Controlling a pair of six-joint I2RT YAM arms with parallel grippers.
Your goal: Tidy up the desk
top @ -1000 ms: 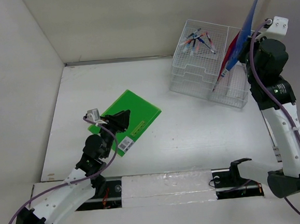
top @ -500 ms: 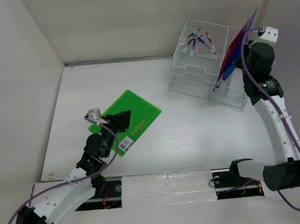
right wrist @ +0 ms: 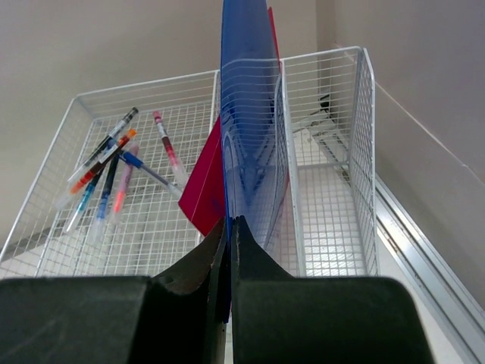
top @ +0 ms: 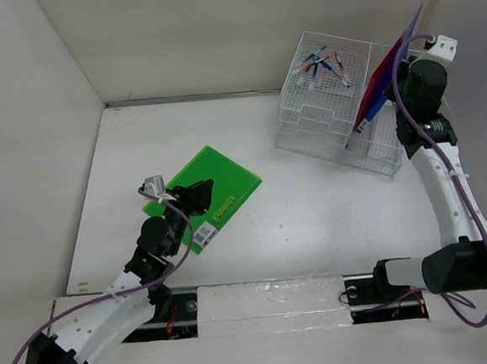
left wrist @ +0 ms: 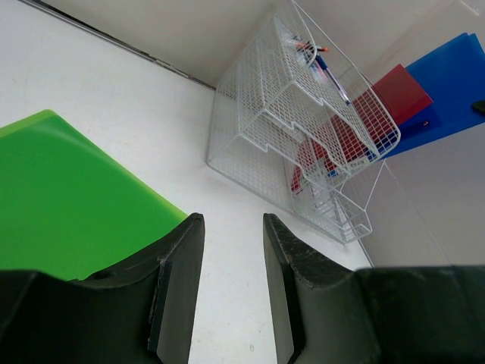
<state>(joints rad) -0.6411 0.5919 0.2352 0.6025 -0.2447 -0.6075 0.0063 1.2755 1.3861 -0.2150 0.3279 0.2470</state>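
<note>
Two arms work opposite ends of the desk (top: 314,219). The left arm is folded low. Its left gripper (top: 203,188) points toward 1 o'clock over the near part of a green folder (top: 221,168), which lies flat at about 8 o'clock from the desk's middle. The fingers stand a narrow way apart with nothing between them. Bare desk shows through the gap, and the folder's edge lies at 9 o'clock of it.

The right arm reaches tall along the 3 o'clock edge, close to the right side panel (top: 486,129), with its wrist bent toward 11 o'clock. The right gripper (right wrist: 229,224) is pinched tight on the near edge of a blue folder (right wrist: 246,45). That folder stands tilted in the right-hand compartment of the wire rack (top: 308,139) at 1 o'clock, beside a red folder (right wrist: 204,189). Pens (top: 323,62) lie in the top tray. Broad bare desk lies between the green folder and the rack.
</note>
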